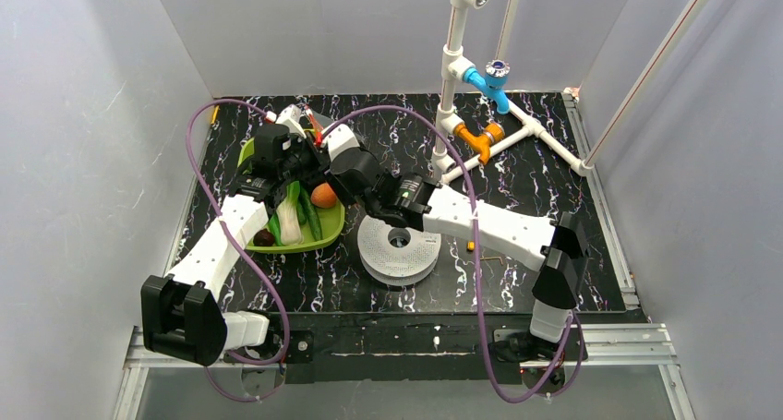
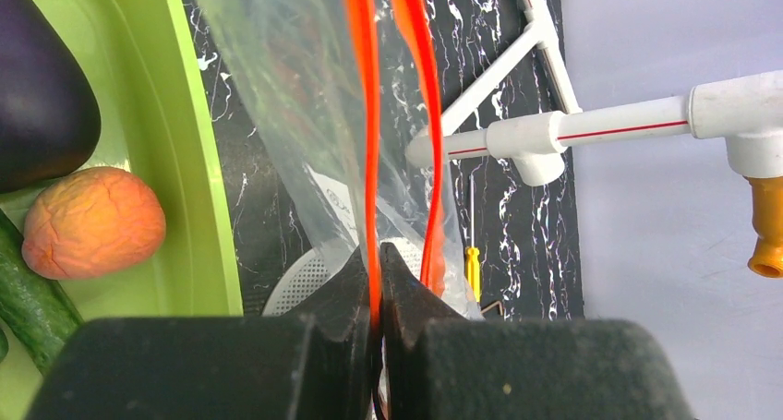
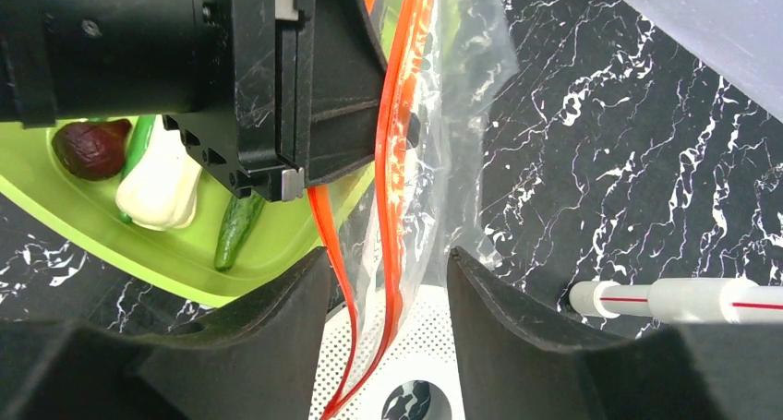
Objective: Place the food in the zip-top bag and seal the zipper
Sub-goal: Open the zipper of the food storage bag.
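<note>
Hidden from above, the left fingers (image 2: 340, 295) are seen clamped on the zipper (image 2: 370, 143) — right fingers (image 3: 277, 320) spread astride it.

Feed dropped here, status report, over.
Left pincer shut on zipper. Right pincer open, straddling bag. Food in green tray.

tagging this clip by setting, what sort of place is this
Most likely a robot lab test cell, not a real kitchen: plain white panel walls box in a marble-pattern tabletop, a mock white pipe rig stands at the back, and the green tray holds toy produce.
</note>
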Tool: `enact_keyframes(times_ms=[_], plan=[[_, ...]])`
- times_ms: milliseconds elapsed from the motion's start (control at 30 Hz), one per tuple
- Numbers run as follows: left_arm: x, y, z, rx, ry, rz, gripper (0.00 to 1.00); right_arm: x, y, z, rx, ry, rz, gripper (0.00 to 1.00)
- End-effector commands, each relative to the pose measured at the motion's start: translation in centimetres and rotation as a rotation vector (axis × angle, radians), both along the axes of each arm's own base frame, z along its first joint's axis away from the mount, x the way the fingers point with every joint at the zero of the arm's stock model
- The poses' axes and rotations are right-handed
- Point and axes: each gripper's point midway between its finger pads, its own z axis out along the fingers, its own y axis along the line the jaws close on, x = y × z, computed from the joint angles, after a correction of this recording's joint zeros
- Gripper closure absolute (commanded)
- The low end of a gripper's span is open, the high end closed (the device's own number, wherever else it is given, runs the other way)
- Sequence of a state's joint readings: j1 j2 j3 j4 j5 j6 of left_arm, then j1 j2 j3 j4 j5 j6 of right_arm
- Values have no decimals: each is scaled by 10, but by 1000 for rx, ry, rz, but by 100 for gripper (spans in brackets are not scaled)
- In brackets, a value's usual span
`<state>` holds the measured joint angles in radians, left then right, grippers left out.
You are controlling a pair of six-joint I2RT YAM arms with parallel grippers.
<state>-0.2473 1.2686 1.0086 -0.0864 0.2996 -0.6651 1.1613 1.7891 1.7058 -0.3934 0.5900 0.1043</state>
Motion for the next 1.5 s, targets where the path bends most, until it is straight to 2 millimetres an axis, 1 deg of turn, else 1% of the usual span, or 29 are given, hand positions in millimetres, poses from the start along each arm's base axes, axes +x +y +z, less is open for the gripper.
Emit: enact_keyframes(times_ms=[0,233,633,833,933,1000,1167,1233,1367,1400,1467], plan=[[3,-1,21,0,-54,-11,100,-1,-3,52,128,-55,-5,43],[3,-1,21,-2,-53,-12,100,-2,0,57,146,-58,11,44],[1,-2,22,-4,-56,-20,100,11,5,32,49,-81,-22,53],[0,-4,23,-10,-58,-27,100,12,11,22,29,-78,3,53],[0,-4,25,-12,-61,-27,100,20,10,16,-9,-109,-25,52],[0,-4,24,-12,-60,-28,100,26,7,17,-30,-140,-54,54],[0,-5,25,-15,-63,-33,100,38,9,18,-64,-214,-76,57],[-1,-5,25,-15,-63,-36,100,44,10,21,-62,-250,-100,61],[-1,-6,24,-13,-62,-46,100,53,8,24,-40,-269,-140,76],[-1,-6,24,-10,-64,-50,100,54,6,25,-27,-266,-152,78],[-1,-7,24,-7,-67,-58,100,57,4,25,-1,-251,-162,78]])
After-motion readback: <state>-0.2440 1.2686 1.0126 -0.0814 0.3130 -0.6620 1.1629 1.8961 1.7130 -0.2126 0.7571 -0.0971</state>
